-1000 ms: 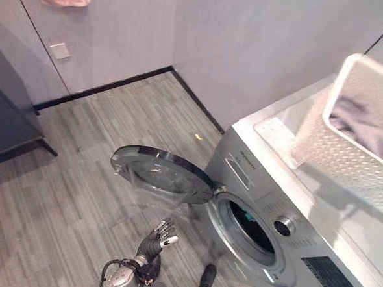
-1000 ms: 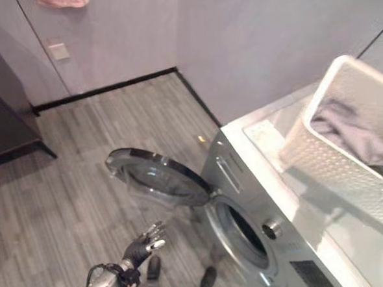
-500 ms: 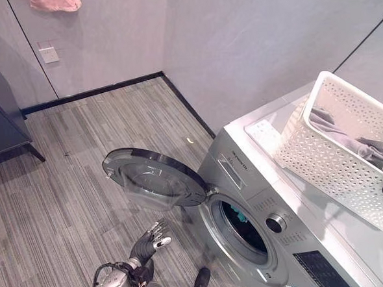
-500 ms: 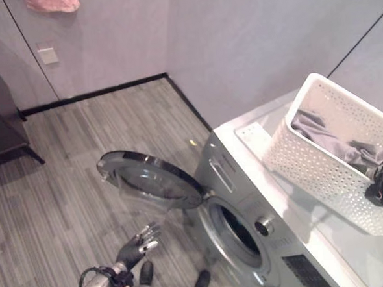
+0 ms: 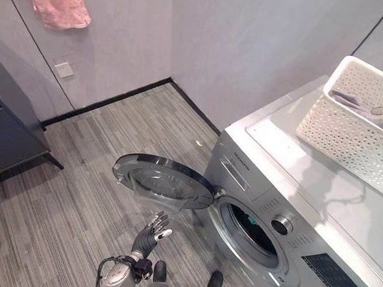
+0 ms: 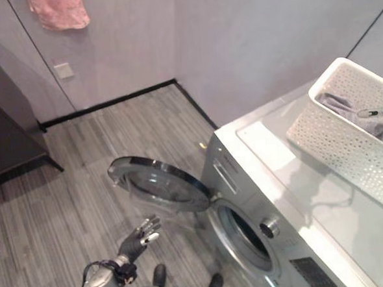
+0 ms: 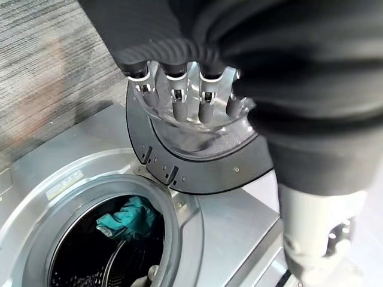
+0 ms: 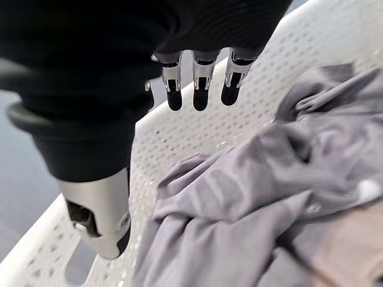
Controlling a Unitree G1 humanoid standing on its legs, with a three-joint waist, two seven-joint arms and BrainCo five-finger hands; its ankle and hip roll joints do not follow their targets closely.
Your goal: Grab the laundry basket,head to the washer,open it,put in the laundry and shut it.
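Right hand [image 8: 197, 84] hovers over grey laundry [image 8: 251, 197] in white basket [image 5: 357, 140] atop washer [image 5: 299, 202], fingers straight, nothing gripped. Left hand [image 5: 150, 234] relaxed, low beside open door [image 5: 161, 181].

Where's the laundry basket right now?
The basket sits on top of the washer, toward its back right corner in the left eye view, with grey clothes inside and the right hand over it.

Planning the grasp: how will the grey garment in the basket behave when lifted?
The grey garment lies crumpled in folds, so it is probably floppy and will drape. It looks thin, likely light. It may drag on the white basket rim.
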